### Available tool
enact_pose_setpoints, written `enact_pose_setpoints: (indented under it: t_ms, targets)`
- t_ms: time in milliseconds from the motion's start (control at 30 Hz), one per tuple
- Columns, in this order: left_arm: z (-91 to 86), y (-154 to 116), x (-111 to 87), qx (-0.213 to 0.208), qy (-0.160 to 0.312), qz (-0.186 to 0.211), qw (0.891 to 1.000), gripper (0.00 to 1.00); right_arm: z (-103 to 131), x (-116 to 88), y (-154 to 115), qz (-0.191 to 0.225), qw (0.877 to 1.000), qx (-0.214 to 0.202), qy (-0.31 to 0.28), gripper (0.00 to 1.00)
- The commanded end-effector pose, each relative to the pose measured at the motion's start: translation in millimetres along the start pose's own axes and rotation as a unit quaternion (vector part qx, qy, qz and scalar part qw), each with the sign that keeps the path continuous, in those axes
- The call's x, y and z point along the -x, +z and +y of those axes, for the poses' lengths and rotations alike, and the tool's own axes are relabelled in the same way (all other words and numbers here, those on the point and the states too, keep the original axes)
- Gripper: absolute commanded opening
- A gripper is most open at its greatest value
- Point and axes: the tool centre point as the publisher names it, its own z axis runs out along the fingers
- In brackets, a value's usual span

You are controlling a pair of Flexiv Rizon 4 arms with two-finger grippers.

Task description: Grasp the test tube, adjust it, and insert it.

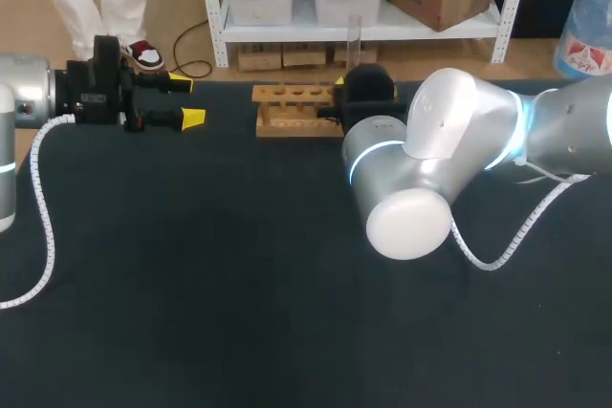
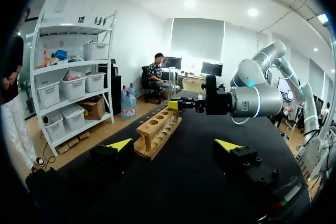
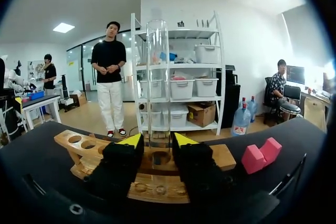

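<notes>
A clear test tube [image 3: 157,77] stands upright in the end hole of the wooden rack [image 3: 79,142], the end nearest my right arm. My right gripper [image 3: 157,142] straddles the tube low down, and its yellow-tipped fingers [image 3: 185,141] stand a sliver off the glass on each side, so it is open. From above, the tube [image 1: 354,40] rises over the right gripper [image 1: 356,85] at the rack's [image 1: 296,110] right end. My left gripper [image 1: 191,100] hangs open and empty at the table's far left, pointing at the rack [image 2: 157,129]; its own view shows the tube [image 2: 171,83] above the right gripper [image 2: 176,104].
A pink block [image 3: 261,156] lies on the black table beside the rack, on the side away from the left arm. The rack's other holes [image 3: 86,144] hold nothing. My right arm's bulky elbow [image 1: 411,198] hangs over the table's middle.
</notes>
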Motion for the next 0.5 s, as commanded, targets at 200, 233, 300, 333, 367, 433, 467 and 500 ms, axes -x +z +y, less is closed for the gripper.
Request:
enact_pose_setpoints:
  t_ms: [200,233,300,333,367,433,467,500]
  targets:
    - [0.1,0.2,-1.3,0.001,0.001,-0.002,1.000,1.00,-4.0,-0.1,-1.9,0.000,1.000,0.000,0.000,0.64]
    - [0.1,0.2,-1.3,0.001,0.001,-0.002,1.000,1.00,-4.3,0.8,-2.4,0.001,1.000,0.001,0.000,0.82]
    - [0.1,0.2,-1.3,0.001,0.001,-0.002,1.000,1.00,-5.0,3.1,-3.8,0.002,1.000,0.004,0.003,1.00]
    - [0.1,0.2,-1.3,0.001,0.001,-0.002,1.000,1.00,-5.2,4.7,-5.2,0.002,1.000,0.010,0.007,1.00]
    - [0.1,0.2,-1.3,0.001,0.001,-0.002,1.000,1.00,-5.4,6.1,-6.4,0.002,1.000,0.010,0.008,1.00]
    - [0.1,0.2,-1.3,0.001,0.001,-0.002,1.000,1.00,-5.3,10.4,-10.4,0.002,1.000,0.019,0.011,1.00]
    - [0.1,0.2,-1.3,0.001,0.001,-0.002,1.000,1.00,-5.1,13.5,-13.5,0.002,1.000,0.026,0.015,1.00]
    - [0.1,0.2,-1.3,0.001,0.001,-0.002,1.000,1.00,-5.0,16.3,-16.5,0.004,0.999,0.032,0.020,1.00]
